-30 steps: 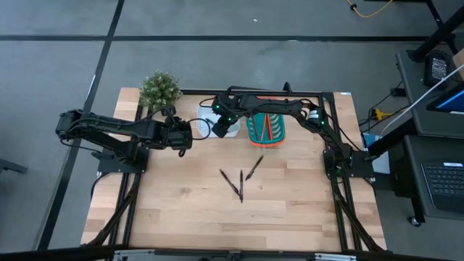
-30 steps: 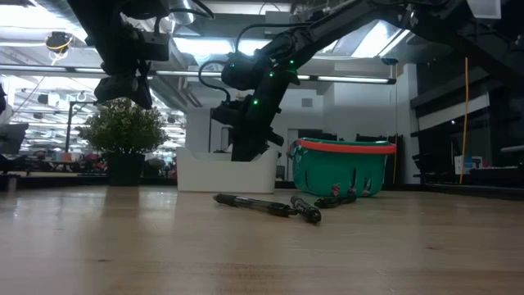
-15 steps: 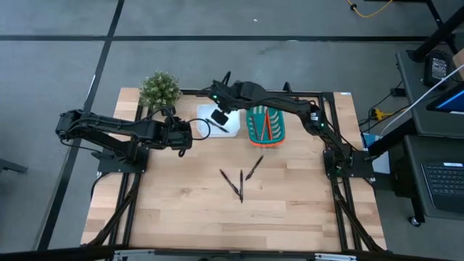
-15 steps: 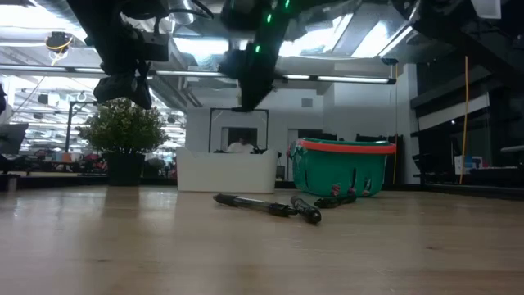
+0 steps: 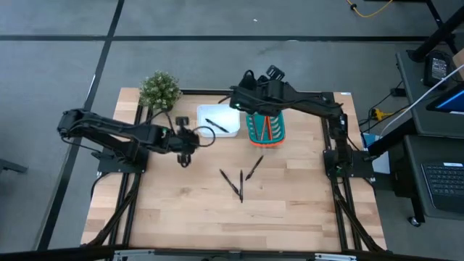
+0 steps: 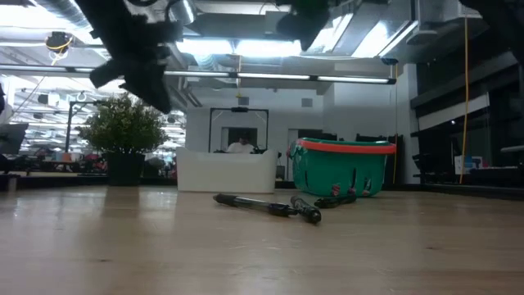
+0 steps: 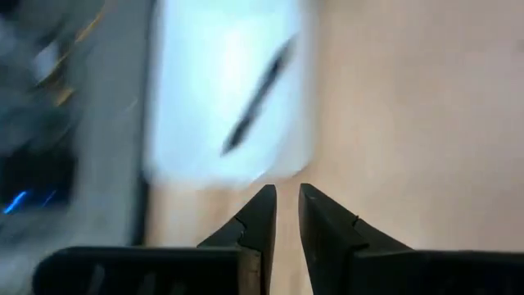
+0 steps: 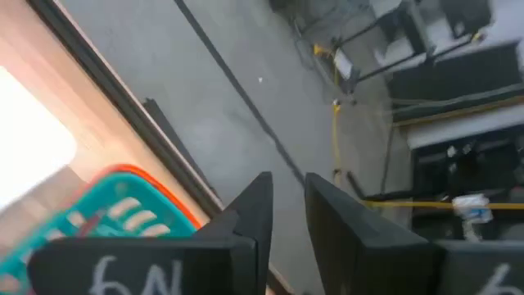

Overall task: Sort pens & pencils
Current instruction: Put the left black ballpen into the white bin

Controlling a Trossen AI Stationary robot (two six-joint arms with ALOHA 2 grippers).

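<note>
From my station, the only writing I can pick out is on the right gripper (image 8: pixel 286 187). In the right wrist view, its dark body carries two white hand-drawn characters (image 8: pixel 131 275) near the lower edge of the frame. I read them as "6N", though they may be meant to be read the other way up, so I am not sure of them. A second white mark (image 8: pixel 501 280) sits on the same dark body at the far corner, and it is cut off too much for me to read. The screens (image 5: pixel 448 97) beside the table in the high view are too small for me to make out.
</note>
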